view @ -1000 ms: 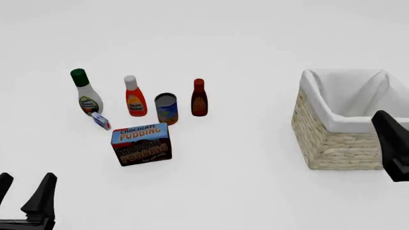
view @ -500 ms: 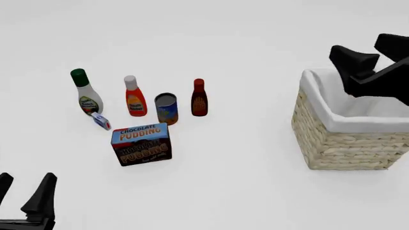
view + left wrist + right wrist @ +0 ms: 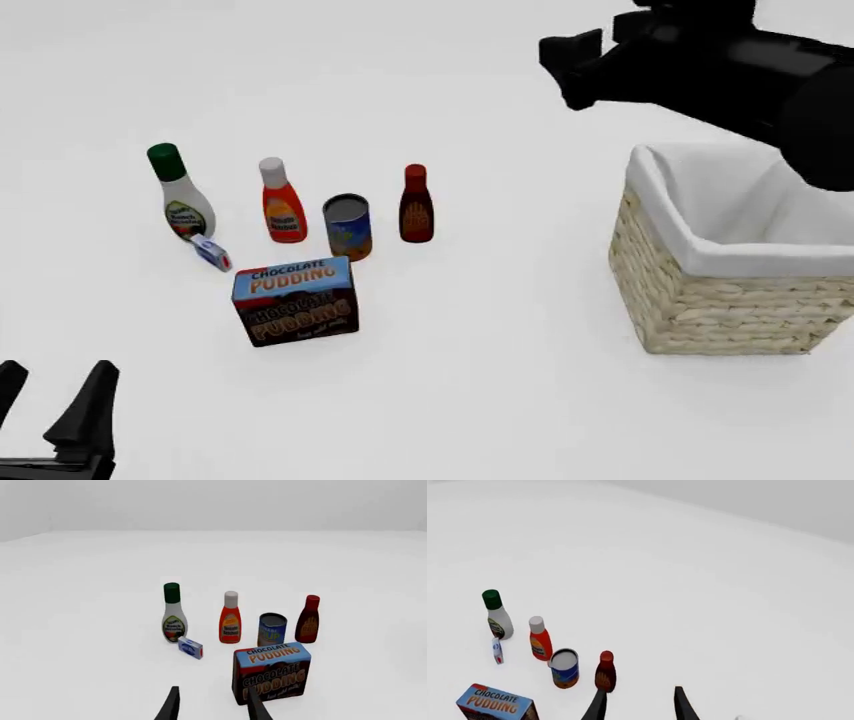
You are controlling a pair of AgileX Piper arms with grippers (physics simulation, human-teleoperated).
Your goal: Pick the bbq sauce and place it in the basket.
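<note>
The bbq sauce [image 3: 416, 205], a small dark reddish-brown bottle with a red cap, stands upright right of the can [image 3: 347, 227]; it also shows in the wrist views as bbq sauce [image 3: 308, 620] and bbq sauce [image 3: 605, 672]. The wicker basket [image 3: 707, 300] with white lining sits at the right. My right gripper [image 3: 567, 70] hovers high, beyond the basket's left corner and well right of the bottle, open and holding nothing [image 3: 639, 705]. My left gripper [image 3: 54, 415] rests open at the near left corner [image 3: 213, 707], far from the bottle.
A chocolate pudding box [image 3: 295, 300] stands in front of the can. An orange-red bottle with a white cap [image 3: 280, 202], a white bottle with a green cap [image 3: 176, 195] and a small blue box [image 3: 211, 252] stand to the left.
My right arm has swung up and to the left, from in front of the basket to above and beyond its far left corner. The left gripper and the objects have stayed put.
</note>
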